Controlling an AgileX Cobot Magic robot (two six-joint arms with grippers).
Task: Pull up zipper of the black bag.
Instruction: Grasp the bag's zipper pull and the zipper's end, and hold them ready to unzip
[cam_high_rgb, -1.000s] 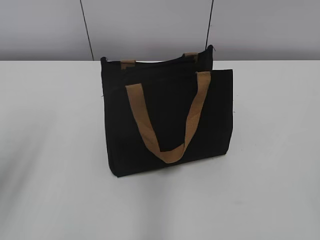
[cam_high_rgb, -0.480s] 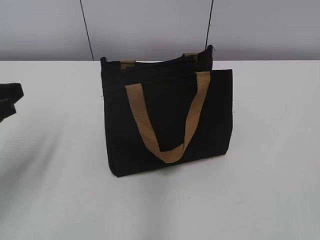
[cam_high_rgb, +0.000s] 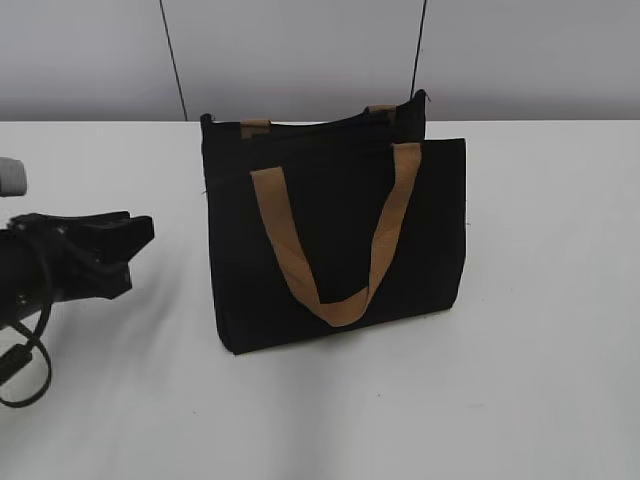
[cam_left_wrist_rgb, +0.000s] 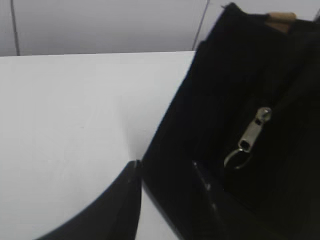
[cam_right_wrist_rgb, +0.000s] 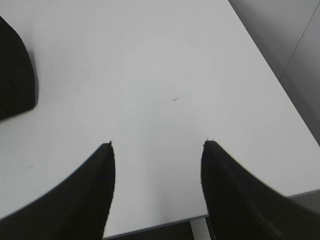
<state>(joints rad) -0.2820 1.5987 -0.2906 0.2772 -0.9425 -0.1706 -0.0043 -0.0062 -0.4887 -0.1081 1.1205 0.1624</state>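
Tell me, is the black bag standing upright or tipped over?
Upright. The black bag stands on the table, top edge up, one tan handle hanging down its front.

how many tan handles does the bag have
2. One handle hangs down the front of the black bag; of the other handle, only two ends show at the back top edge.

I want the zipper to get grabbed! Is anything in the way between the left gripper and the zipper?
Nothing visible. The left gripper is open beside the black bag, and the zipper hangs in plain sight on the bag's side, just ahead. Only bare table lies nearby.
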